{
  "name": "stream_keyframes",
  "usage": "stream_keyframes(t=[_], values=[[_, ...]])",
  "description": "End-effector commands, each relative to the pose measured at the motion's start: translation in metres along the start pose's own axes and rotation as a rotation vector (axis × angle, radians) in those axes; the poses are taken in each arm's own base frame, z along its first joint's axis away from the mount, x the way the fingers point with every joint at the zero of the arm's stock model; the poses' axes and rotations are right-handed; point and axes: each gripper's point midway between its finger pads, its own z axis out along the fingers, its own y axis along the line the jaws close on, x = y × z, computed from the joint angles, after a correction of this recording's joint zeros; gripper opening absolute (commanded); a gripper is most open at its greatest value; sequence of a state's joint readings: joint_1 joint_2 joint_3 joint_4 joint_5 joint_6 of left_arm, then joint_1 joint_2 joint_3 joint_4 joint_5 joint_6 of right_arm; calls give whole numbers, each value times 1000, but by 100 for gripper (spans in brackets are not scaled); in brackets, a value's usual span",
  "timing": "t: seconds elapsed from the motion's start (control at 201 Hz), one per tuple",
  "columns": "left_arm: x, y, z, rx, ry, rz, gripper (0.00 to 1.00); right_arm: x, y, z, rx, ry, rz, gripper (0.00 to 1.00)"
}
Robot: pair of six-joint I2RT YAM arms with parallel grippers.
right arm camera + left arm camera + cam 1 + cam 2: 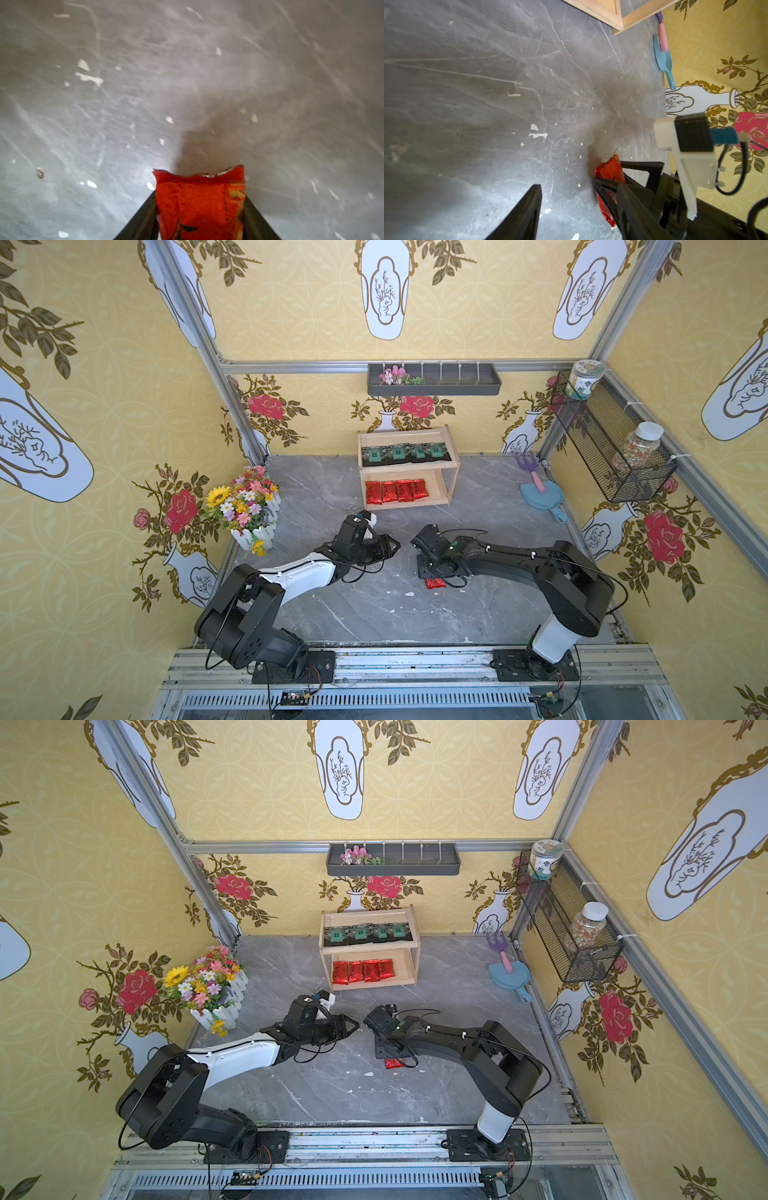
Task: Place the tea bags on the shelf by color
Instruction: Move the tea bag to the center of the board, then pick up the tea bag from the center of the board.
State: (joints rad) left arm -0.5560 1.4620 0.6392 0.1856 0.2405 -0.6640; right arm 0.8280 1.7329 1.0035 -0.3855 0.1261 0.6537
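**Last red packet in the right gripper, shelf straight ahead**

Nearest me, over the grey table (pixel 340 614), the right gripper (pixel 200 196) points down at the one red packet (pixel 435 583) not yet shelved. In its wrist view the two fingers (pixel 145 216) press against both long sides of the packet. The crimped end sticks out past the tips, so the packet's long axis runs along the fingers. Whether it has cleared the table I cannot tell. Just across from it the left gripper (pixel 388 548) hangs partly open with nothing in it, so this one looks like the right arm's job.

Further back stands the shelf (pixel 403 437). Four red packets (pixel 397 491) lie side by side on its lower tier. The bare strip at their right end sits almost straight ahead of the gripped packet. Four black sachets (pixel 405 454) fill the upper tier. I'd guess the carry must go forward and low, under that upper tier.
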Motion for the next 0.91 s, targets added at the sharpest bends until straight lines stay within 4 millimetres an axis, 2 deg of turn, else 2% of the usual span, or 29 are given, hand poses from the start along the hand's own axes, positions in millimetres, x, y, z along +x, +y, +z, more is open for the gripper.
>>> stream_keyframes(t=[0.0, 0.095, 0.254, 0.408, 0.493, 0.588, 0.707, 0.901], values=[[-1, 4, -1, -2, -2, -11, 63, -24, 28, 7, -95, -55, -204, 58], [0, 5, 2, 1, 4, -18, 63, -26, 40, 15, -130, -52, -288, 58], [-2, 6, 5, 6, 14, -28, 63, -22, 40, 25, -153, -36, -350, 58], [-4, 5, 8, 24, 22, -36, 63, -26, 39, 21, -168, -55, -361, 65], [-6, 2, 11, 48, 28, -39, 63, -32, 41, 12, -184, -74, -336, 68], [-7, -2, 13, 81, 34, -36, 63, -39, 43, -5, -213, -114, -277, 73], [-4, -10, 21, 148, 66, -25, 63, -43, 34, -26, -216, -149, -104, 77], [0, -11, 37, 190, 115, -51, 63, -25, 15, -38, -253, -131, 266, 73]])
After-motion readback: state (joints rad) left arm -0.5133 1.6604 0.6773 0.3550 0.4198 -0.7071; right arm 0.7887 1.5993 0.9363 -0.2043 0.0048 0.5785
